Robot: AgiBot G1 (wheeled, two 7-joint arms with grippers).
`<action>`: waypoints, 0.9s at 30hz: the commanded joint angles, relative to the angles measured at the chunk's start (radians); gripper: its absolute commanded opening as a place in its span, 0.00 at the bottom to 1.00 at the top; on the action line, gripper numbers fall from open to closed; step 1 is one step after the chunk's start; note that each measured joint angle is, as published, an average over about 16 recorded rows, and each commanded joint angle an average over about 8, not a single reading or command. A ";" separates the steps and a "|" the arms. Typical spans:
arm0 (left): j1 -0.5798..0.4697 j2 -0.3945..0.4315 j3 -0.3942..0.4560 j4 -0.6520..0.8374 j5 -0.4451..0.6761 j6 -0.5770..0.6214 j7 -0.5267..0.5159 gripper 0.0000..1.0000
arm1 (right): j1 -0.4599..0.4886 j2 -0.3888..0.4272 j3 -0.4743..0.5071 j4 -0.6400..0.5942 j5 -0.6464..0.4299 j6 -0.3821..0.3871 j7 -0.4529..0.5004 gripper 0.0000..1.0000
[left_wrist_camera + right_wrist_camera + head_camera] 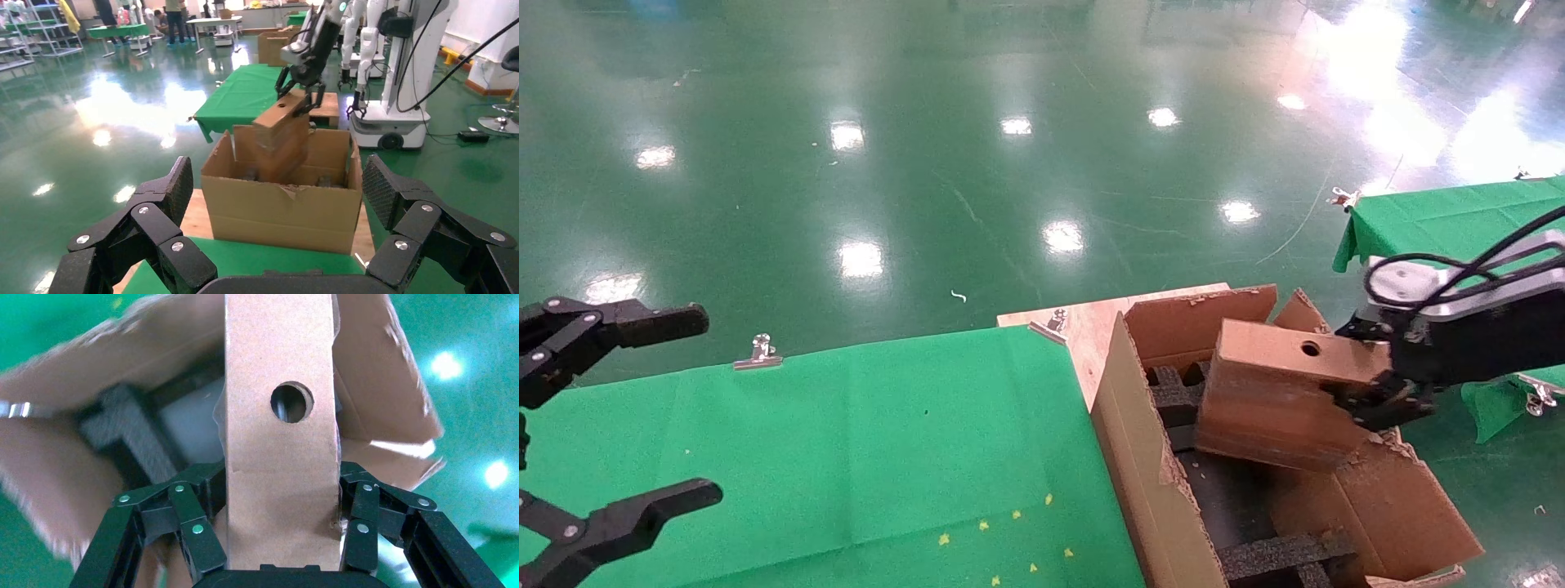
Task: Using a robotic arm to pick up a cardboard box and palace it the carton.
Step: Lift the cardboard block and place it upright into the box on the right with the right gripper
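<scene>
Your right gripper point(1373, 384) pinches the holed cardboard box point(1279, 392), tilted, hiding the carton's point(1140, 457) three-o'clock interior; left gripper point(609, 416) spread.

Brown cardboard box point(1275, 392), hole upward, hangs tilted over the torn-flapped carton point(1148, 474).

- cardboard box point(1279, 392): 1
- carton point(1148, 457): 1
- grippers: 2, left gripper point(592, 425) and right gripper point(1373, 367)
- green-covered tables point(846, 457): 2
- metal clips point(758, 353): at least 4
</scene>
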 commanded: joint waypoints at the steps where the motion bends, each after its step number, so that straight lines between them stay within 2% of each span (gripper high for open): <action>1: 0.000 0.000 0.000 0.000 0.000 0.000 0.000 1.00 | -0.032 0.023 -0.007 0.041 0.008 0.067 0.068 0.00; 8: 0.000 0.000 0.000 0.000 0.000 0.000 0.000 1.00 | -0.079 0.129 -0.049 0.209 -0.098 0.268 0.419 0.00; 13: 0.000 0.000 0.000 0.000 0.000 0.000 0.000 1.00 | -0.089 0.174 -0.070 0.273 -0.191 0.343 0.666 0.00; 16: 0.000 0.000 0.000 0.000 0.000 0.000 0.000 1.00 | -0.093 0.192 -0.077 0.294 -0.227 0.371 0.771 0.00; 20: 0.000 0.000 0.000 0.000 0.000 0.000 0.000 1.00 | -0.096 0.203 -0.080 0.305 -0.243 0.388 0.818 0.00; 27: 0.000 0.000 0.000 0.000 0.000 0.000 0.000 1.00 | -0.094 0.197 -0.080 0.296 -0.232 0.378 0.797 0.00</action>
